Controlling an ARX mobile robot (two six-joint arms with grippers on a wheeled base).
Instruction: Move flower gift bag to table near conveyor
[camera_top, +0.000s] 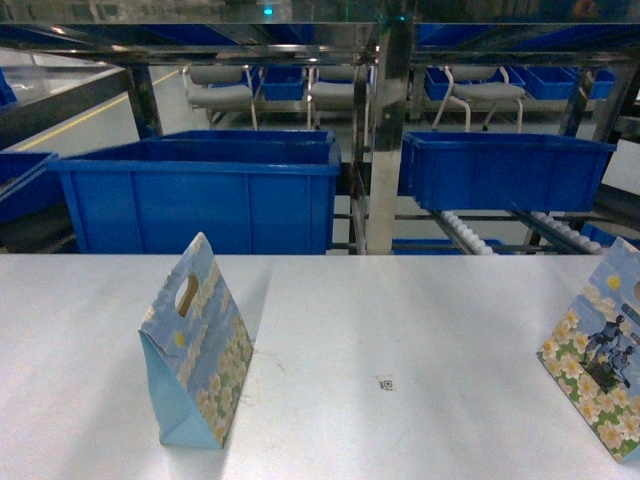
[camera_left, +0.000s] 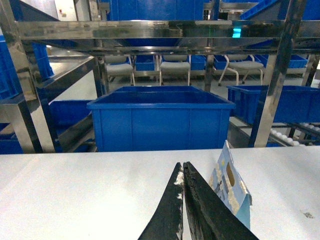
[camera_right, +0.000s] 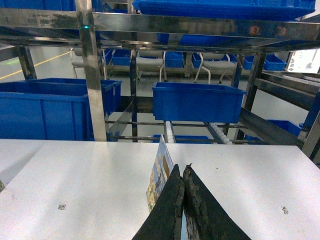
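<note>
Two flower gift bags stand upright on the white table (camera_top: 400, 320): one at the left (camera_top: 195, 345), one cut by the right edge (camera_top: 600, 360). Neither gripper shows in the head view. In the left wrist view my left gripper (camera_left: 182, 165) is shut with nothing in it, and a gift bag (camera_left: 231, 187) stands just right of and beyond its tips. My right gripper (camera_right: 182, 169) is also shut and empty in the right wrist view, with the other bag (camera_right: 160, 175) partly hidden behind its left finger. Beyond the table's far edge runs the conveyor (camera_top: 470, 235) of steel frames and white rollers.
A big blue bin (camera_top: 200, 195) and a smaller blue bin (camera_top: 505, 170) sit on the racking behind the table. A steel post (camera_top: 385, 140) rises between them. Chairs (camera_top: 220, 90) stand further back. A tiny black square mark (camera_top: 386, 383) lies on the tabletop.
</note>
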